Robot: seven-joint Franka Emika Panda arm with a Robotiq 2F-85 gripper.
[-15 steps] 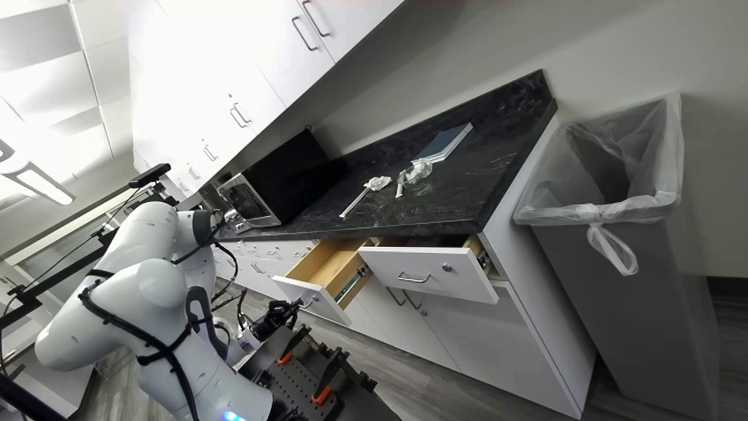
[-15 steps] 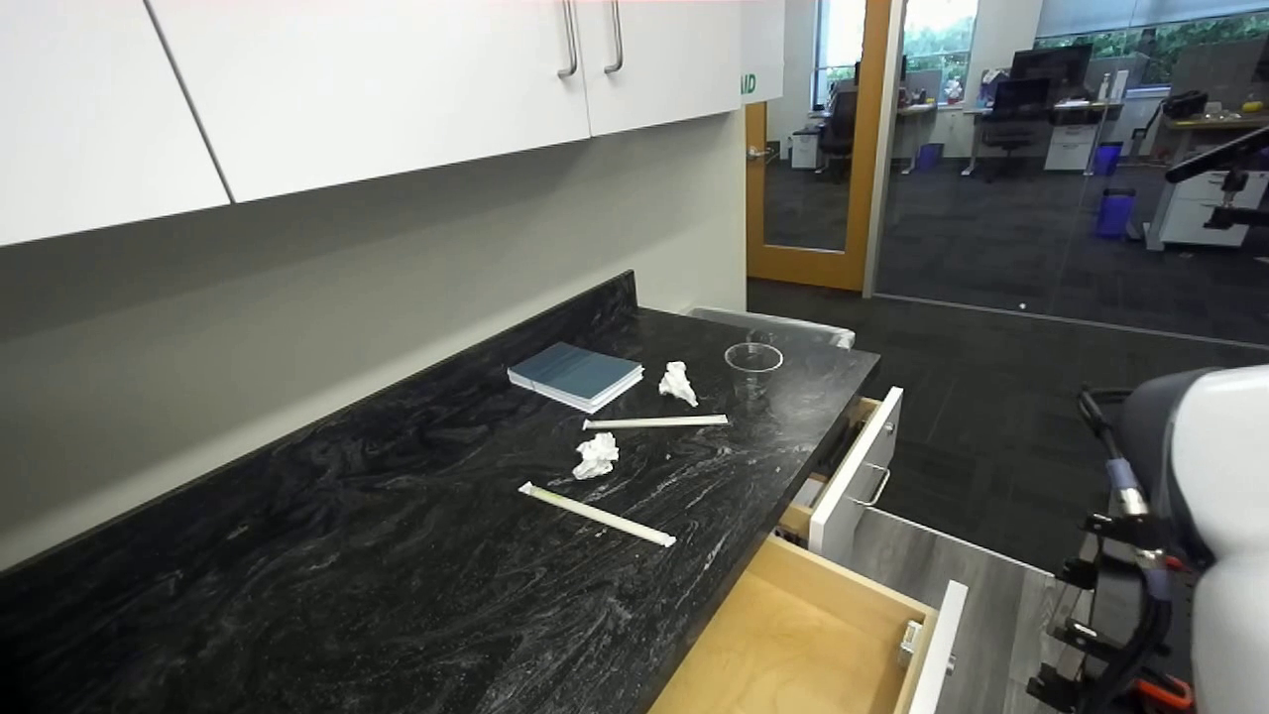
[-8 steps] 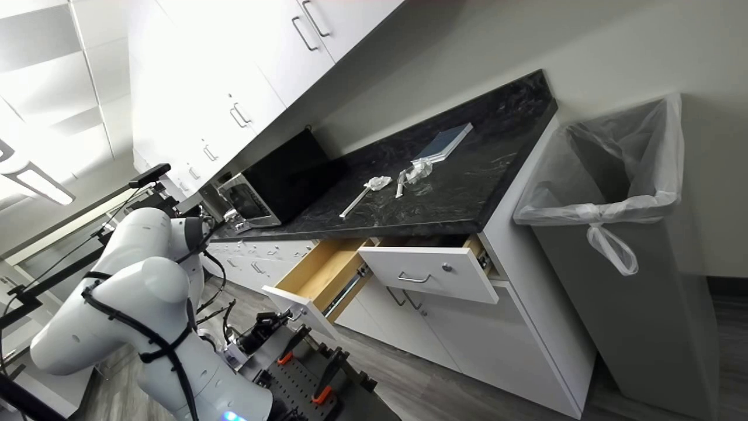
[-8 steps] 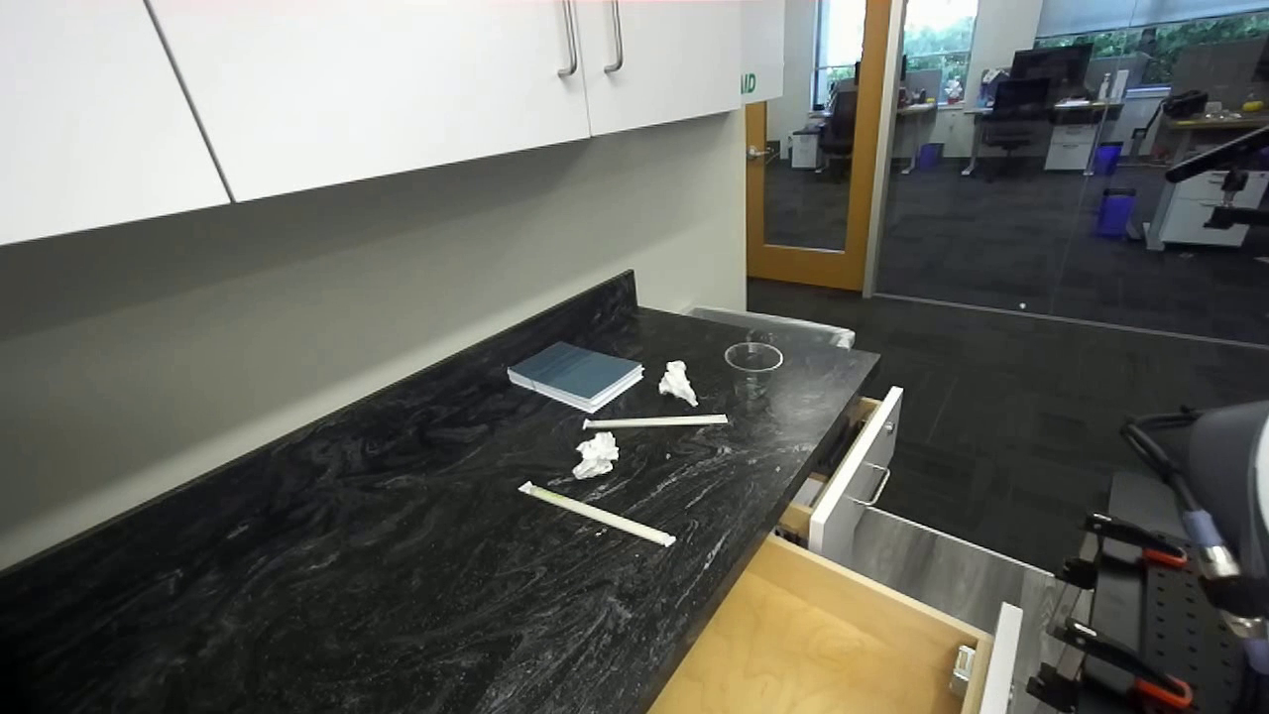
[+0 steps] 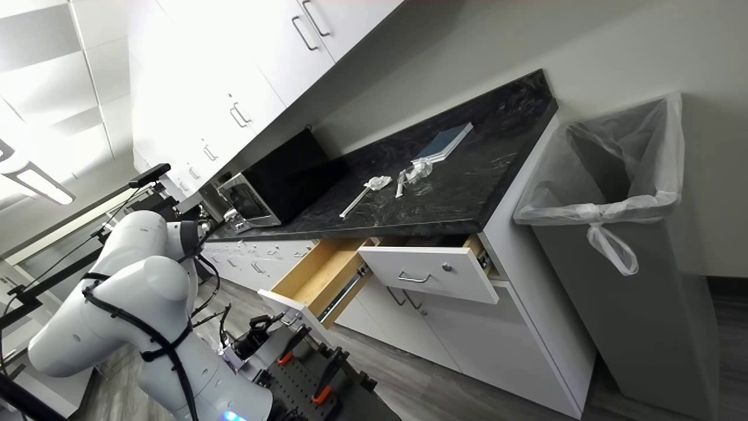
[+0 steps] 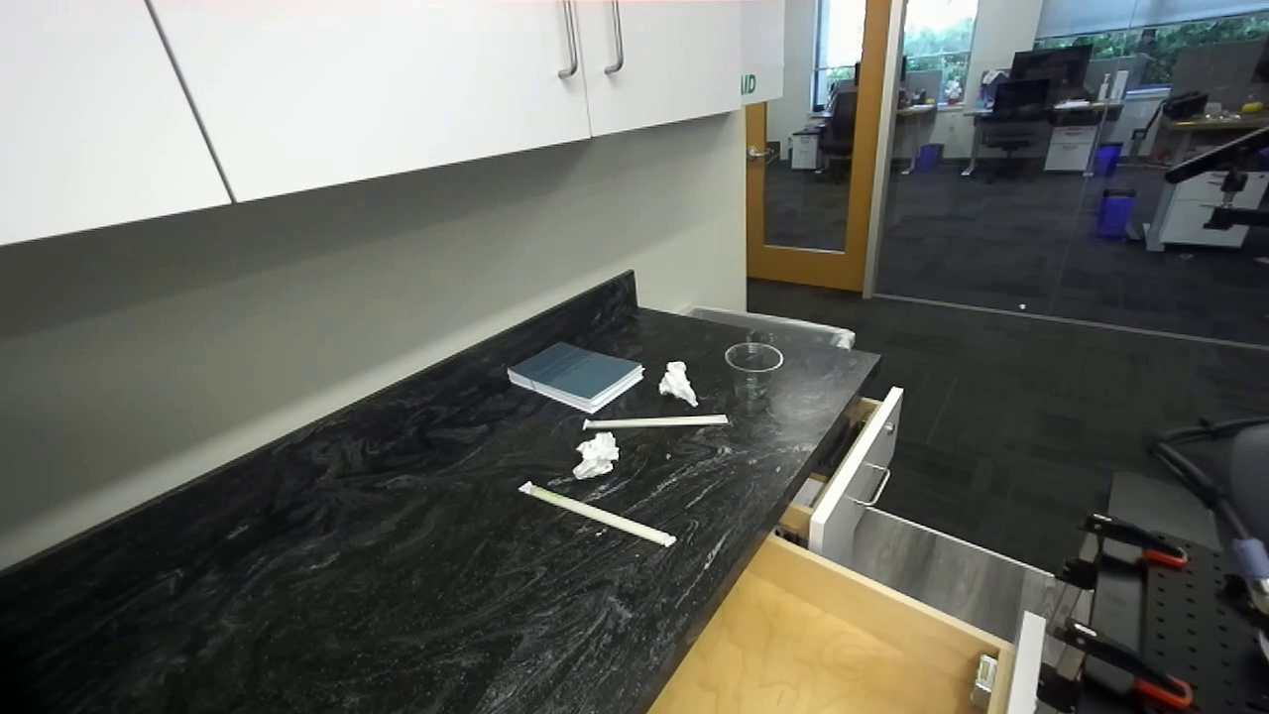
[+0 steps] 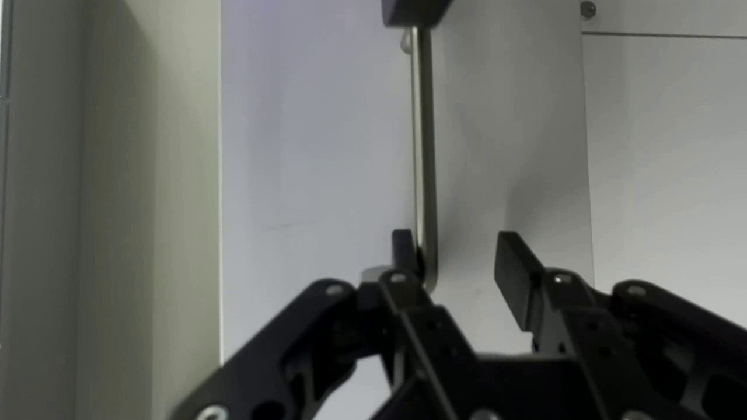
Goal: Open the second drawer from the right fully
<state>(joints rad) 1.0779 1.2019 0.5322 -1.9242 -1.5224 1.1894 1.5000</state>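
Second-from-right drawer [image 5: 327, 280] slid farther out, end effector [image 7: 458, 256] spread — one finger [image 7: 404, 254] against its handle [image 7: 424, 146], the other apart

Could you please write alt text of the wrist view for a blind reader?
The black gripper stands open, with the lower end of a silver bar handle between its fingers, before a white drawer front. The handle lies nearer the finger at picture left; contact is unclear. A dark block hides the handle's upper end.

A lamp [image 5: 45, 186] glared, upper cabinets [image 5: 201, 70] washed out white, shadow lay beneath; the wrist view was dim, soft.
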